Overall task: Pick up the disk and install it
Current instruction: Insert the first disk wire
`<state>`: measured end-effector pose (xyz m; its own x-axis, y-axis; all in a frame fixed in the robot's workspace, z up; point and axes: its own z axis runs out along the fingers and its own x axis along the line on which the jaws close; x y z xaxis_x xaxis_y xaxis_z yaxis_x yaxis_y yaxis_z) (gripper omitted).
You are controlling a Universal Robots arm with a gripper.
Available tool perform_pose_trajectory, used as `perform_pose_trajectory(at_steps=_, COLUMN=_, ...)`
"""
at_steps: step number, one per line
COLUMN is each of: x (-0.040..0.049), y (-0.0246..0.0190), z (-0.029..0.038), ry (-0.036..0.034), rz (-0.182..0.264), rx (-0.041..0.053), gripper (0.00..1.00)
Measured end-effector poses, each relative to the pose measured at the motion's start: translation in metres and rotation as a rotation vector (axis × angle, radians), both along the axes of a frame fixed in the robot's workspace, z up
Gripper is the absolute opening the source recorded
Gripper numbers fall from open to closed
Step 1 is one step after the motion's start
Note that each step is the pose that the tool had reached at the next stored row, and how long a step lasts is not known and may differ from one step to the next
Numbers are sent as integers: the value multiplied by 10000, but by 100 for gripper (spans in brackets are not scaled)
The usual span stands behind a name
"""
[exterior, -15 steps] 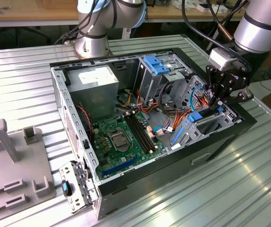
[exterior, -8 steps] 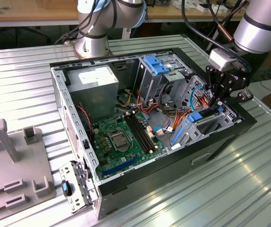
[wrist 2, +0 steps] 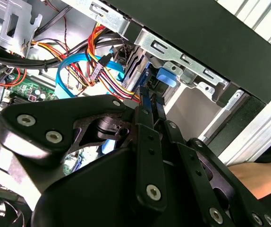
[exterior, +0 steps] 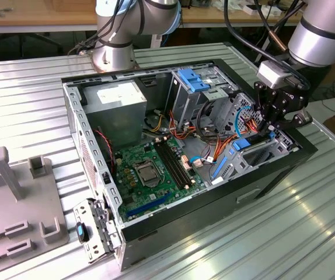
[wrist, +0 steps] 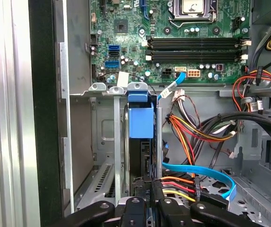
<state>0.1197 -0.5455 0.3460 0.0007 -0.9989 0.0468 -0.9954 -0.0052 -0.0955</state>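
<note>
The gripper (wrist: 150,201) is seen with its fingers (wrist 2: 150,109) drawn close together on the edge of the disk (wrist: 140,120), which stands upright in the drive bay just ahead. Beyond it lies the motherboard (wrist: 173,38).

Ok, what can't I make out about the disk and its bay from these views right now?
1. How deep the disk sits: in the first wrist view the cage walls cover its body, leaving its blue end in sight.
2. The bay's far end in the exterior view: the tool stands over it.
3. The disk's connectors: in the second wrist view the cable bundle and the tool's own linkage cover that area.
</note>
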Motion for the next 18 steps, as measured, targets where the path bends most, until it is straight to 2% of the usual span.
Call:
perform_pose_trajectory(at_steps=16, x=-1, y=-3, z=-24, ry=0, rz=0, rx=51, gripper=17)
perform_pose_trajectory(at_steps=18, x=-1, y=-3, z=-21, ry=0, rz=0, rx=81, gripper=17)
